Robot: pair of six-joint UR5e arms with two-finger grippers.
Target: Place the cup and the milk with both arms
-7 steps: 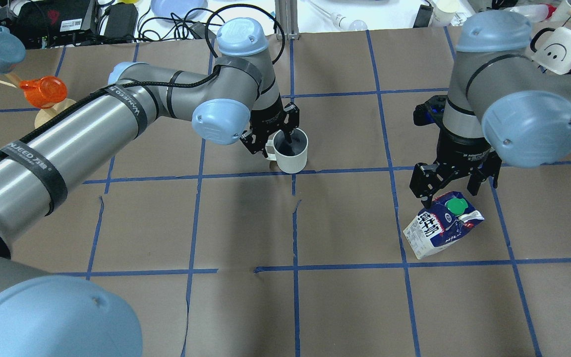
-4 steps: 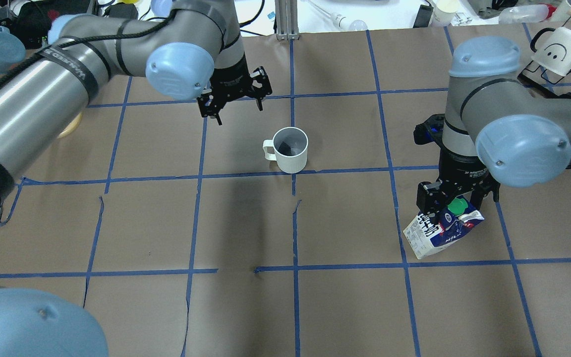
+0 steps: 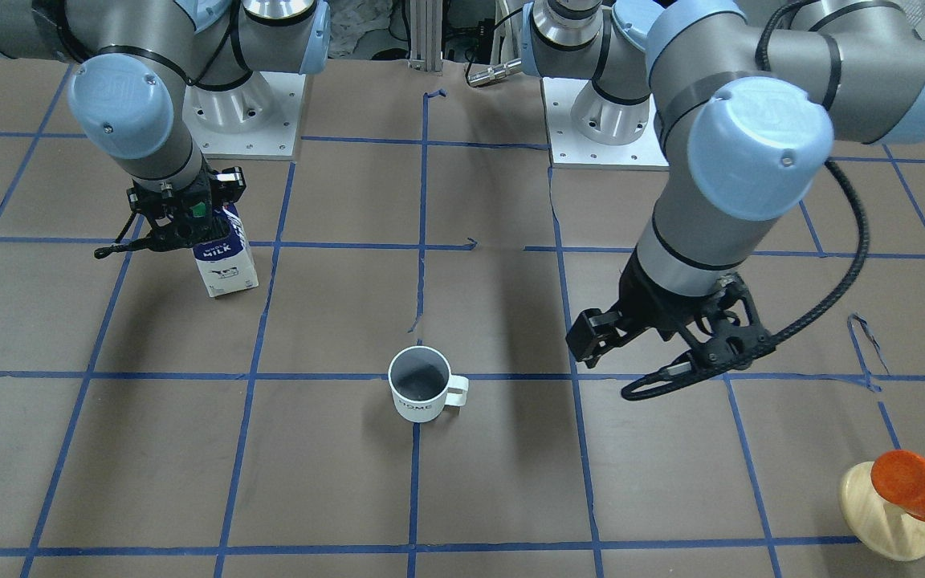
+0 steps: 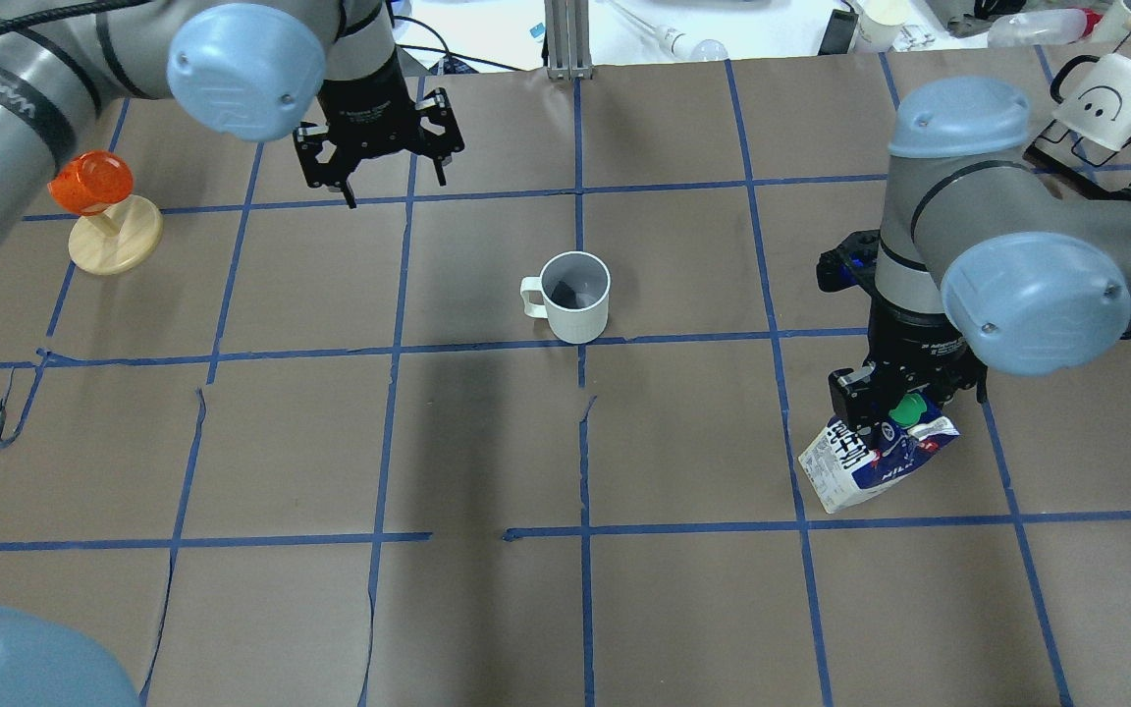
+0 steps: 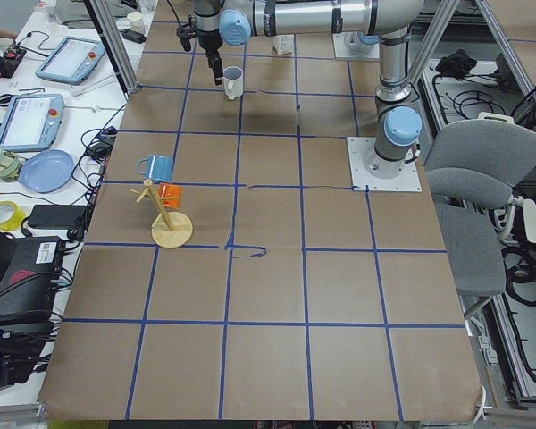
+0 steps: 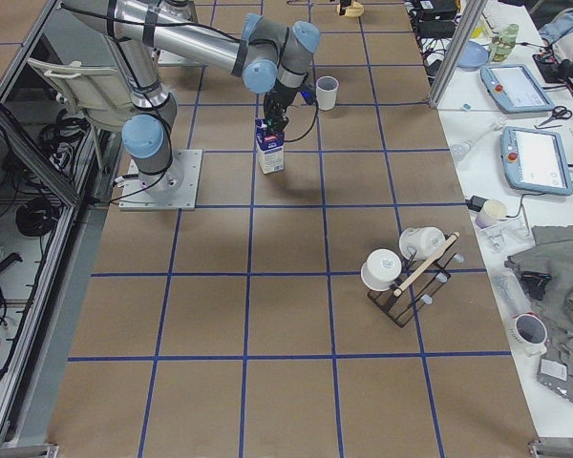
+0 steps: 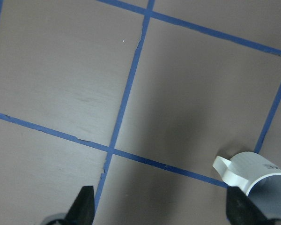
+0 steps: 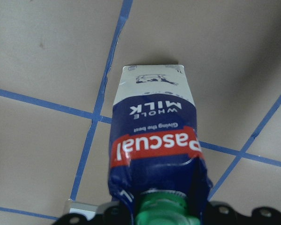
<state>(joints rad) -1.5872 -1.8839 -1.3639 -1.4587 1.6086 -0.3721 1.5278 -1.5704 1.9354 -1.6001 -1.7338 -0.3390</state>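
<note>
Toward the worktop's (image 4: pixel 693 619) robot-side edge, the black right gripper (image 4: pixel 894 414) clamps the blue-and-white gable-top milk carton (image 4: pixel 860 469); the black left gripper (image 4: pixel 395 190) gapes empty.

The long table (image 4: pixel 683 609) is lying under brown paper ruled into squares by blue tape. The white HOME mug (image 4: pixel 575 298) is standing upright about midway along it, nearer the operators' edge than the robot's edge. The Pascual milk carton (image 4: pixel 870 462) is sitting on its base further toward the robot's right end. The pale wooden stand (image 4: pixel 114 236) is resting by the operators' edge on the left side, and a black mug rack (image 6: pixel 411 281) is sitting by that same edge toward the right end.
</note>
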